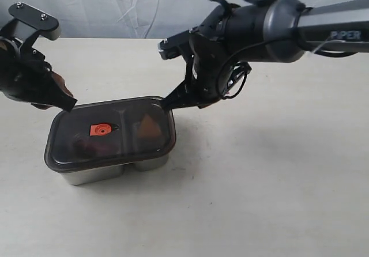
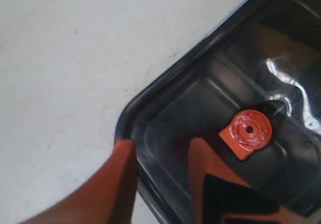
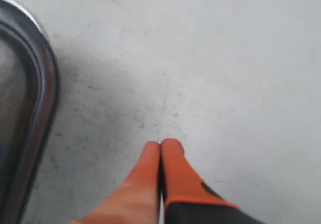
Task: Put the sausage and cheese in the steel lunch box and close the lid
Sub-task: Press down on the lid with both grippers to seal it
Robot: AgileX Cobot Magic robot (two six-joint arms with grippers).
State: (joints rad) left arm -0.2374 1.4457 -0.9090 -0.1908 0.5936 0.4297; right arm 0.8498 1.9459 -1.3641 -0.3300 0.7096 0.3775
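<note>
On the left, the left gripper (image 1: 66,101) reaches down to the far left corner of the lid (image 1: 69,131). Its wrist view shows its orange fingers (image 2: 113,184) spread: one lies just outside the lid's rounded corner and the other over the lid's top, so the rim sits between them. We cannot tell whether either finger touches it.

The lid lies flat on the steel lunch box (image 1: 92,175), covering both compartments, and the box stands on the pale worktop (image 1: 277,182). The orange valve (image 1: 101,129) sits on top of the lid, over the left half.

Through the dark plastic we make out a dim reddish shape in the left compartment, the sausage (image 1: 86,146), though its outline is hard to read. The cheese (image 1: 149,127) shows more clearly as a wedge in the right compartment.

Further right, the right gripper (image 1: 168,103) points at the lid's far right corner. Its fingers are pressed together with nothing between them, and its tip is over bare worktop just beside the rim
</note>
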